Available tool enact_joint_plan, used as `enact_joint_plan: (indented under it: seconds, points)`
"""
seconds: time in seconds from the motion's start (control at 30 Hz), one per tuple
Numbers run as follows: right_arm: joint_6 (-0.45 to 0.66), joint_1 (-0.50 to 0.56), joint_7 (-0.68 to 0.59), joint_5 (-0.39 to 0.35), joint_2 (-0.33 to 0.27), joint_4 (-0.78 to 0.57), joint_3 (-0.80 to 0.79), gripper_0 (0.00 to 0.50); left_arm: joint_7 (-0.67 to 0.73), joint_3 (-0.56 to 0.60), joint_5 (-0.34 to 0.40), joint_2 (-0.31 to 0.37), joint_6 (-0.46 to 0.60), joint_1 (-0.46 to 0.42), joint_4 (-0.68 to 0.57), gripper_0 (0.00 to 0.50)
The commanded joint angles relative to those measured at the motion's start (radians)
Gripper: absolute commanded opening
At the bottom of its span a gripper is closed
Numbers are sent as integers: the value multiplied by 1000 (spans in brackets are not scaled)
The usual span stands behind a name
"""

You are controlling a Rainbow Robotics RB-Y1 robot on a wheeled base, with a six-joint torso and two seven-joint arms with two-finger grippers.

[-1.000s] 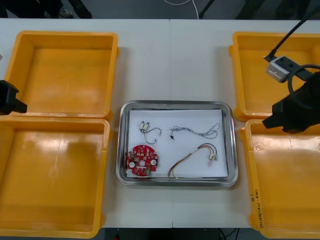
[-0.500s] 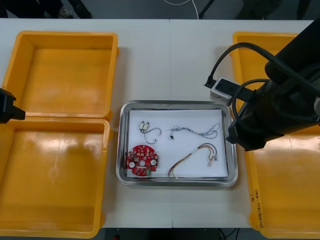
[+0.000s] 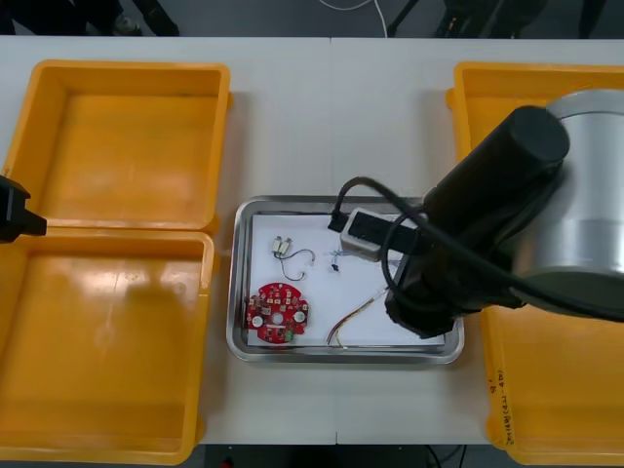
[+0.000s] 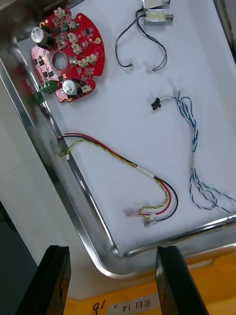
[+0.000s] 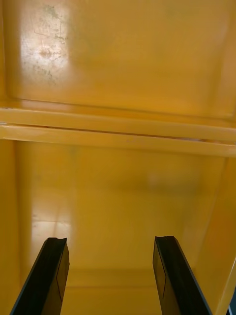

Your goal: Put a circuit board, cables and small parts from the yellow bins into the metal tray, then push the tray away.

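The metal tray (image 3: 244, 283), white inside, lies between the bins. In it are a round red circuit board (image 3: 278, 314), a small metal part (image 3: 285, 247) with black wires, and a red and yellow cable (image 3: 356, 317). My right arm (image 3: 468, 263) hangs over the tray's right side and hides much of it. My right gripper (image 4: 110, 280) is open above the tray's near right corner rim (image 4: 73, 197), holding nothing. Beyond its fingers I see the board (image 4: 64, 56), the red and yellow cable (image 4: 128, 167), a twisted blue and white cable (image 4: 194, 147) and the metal part (image 4: 156, 17).
Two yellow bins (image 3: 122, 141) stand at the left and two (image 3: 546, 380) at the right. My left arm (image 3: 15, 210) is parked at the left edge. Its gripper (image 5: 110, 280) is open above the rims (image 5: 118, 130) where the two left bins meet.
My right arm has swung left from above the right bins to above the tray's right side, covering the blue and white cable in the front view. The left arm has stayed put.
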Motion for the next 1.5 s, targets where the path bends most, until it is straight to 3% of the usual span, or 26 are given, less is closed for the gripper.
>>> enact_joint_plan:
  seconds: [0.03, 0.2, 0.57, 0.73, 0.97, 1.5]
  points:
    - [-27, -66, 4, 115, 91, -18, 158, 500, -71, -45, -32, -10, 6, 14, -28, 500]
    - [-100, -69, 19, 187, 129, 28, 278, 500, -71, -71, -48, -10, 6, 14, -28, 500]
    - [-226, -64, 53, 280, 137, 120, 439, 500, -71, -71, -48, -10, 6, 14, -28, 500]
    - [-246, -54, 70, 294, 152, 157, 467, 500, -71, -71, -48, -10, 6, 14, -28, 500]
    - [-249, -32, 88, 378, 174, 171, 510, 500, -71, -71, -48, -10, 6, 14, -28, 500]
    - [-315, -12, 100, 449, 149, 195, 603, 500, -71, -71, -48, -10, 6, 14, -28, 500]
